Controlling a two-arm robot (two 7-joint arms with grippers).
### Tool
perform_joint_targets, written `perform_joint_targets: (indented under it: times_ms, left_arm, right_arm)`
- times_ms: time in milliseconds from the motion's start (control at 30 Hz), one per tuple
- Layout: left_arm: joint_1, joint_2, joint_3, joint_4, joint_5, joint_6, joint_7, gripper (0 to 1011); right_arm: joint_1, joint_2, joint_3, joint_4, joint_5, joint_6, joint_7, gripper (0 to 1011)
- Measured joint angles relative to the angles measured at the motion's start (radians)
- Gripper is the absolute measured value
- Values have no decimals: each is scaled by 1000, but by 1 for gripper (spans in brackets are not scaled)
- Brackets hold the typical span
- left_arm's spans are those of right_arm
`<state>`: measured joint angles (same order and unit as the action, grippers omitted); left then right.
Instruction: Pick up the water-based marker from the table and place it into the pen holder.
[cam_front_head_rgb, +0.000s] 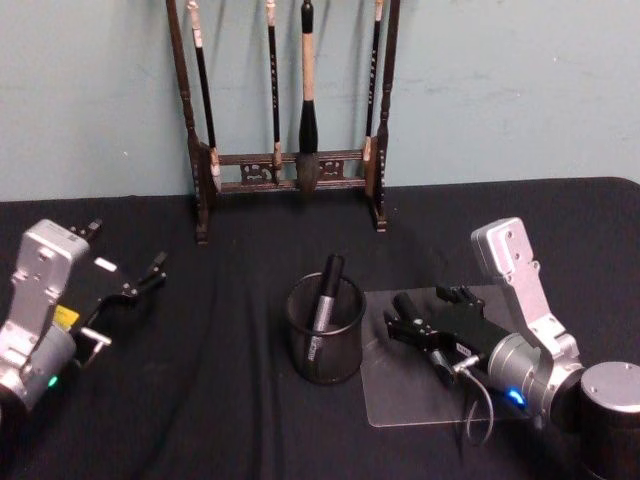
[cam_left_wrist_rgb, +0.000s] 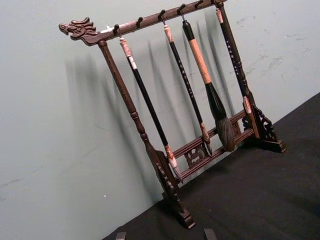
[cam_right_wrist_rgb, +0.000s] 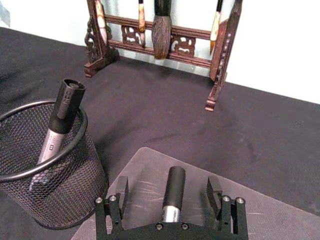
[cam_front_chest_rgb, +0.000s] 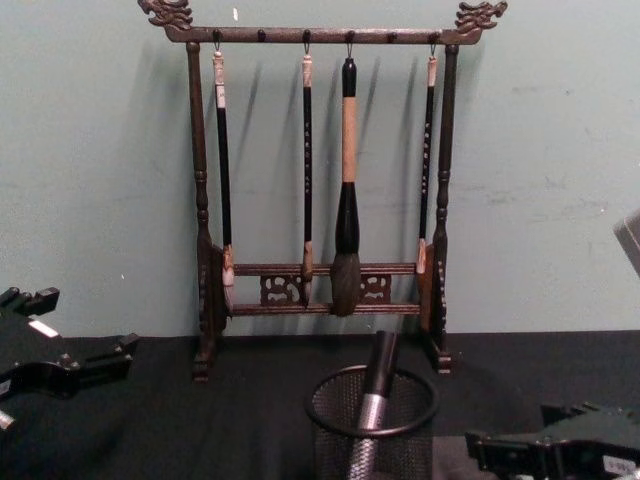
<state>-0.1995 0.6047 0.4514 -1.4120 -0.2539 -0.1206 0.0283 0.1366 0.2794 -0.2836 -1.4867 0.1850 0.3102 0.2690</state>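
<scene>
Head view: a black-capped, silver-barrelled marker (cam_front_head_rgb: 322, 305) leans in the round wire-mesh pen holder (cam_front_head_rgb: 325, 358) on the black-cloth bench (cam_front_head_rgb: 220, 400). The left pincer (cam_front_head_rgb: 125, 250) is spread, well left of the holder.

Right wrist view: the right pincer (cam_right_wrist_rgb: 170, 200), beside the holder, is spread either side of a second marker (cam_right_wrist_rgb: 173, 192) on the smooth mat (cam_right_wrist_rgb: 280, 215).

Head view high, chest low, both facing pen holder (cam_front_head_rgb: 335, 355), brush rack (cam_front_head_rgb: 203, 190)
</scene>
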Motion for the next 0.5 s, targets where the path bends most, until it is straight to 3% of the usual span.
perform_joint_targets:
  times_ms: [500]
  left_arm:
    - [0, 0, 0, 0, 0, 0, 0, 1009]
  right_arm:
    - [-1, 3, -4, 15, -1, 5, 9, 1002]
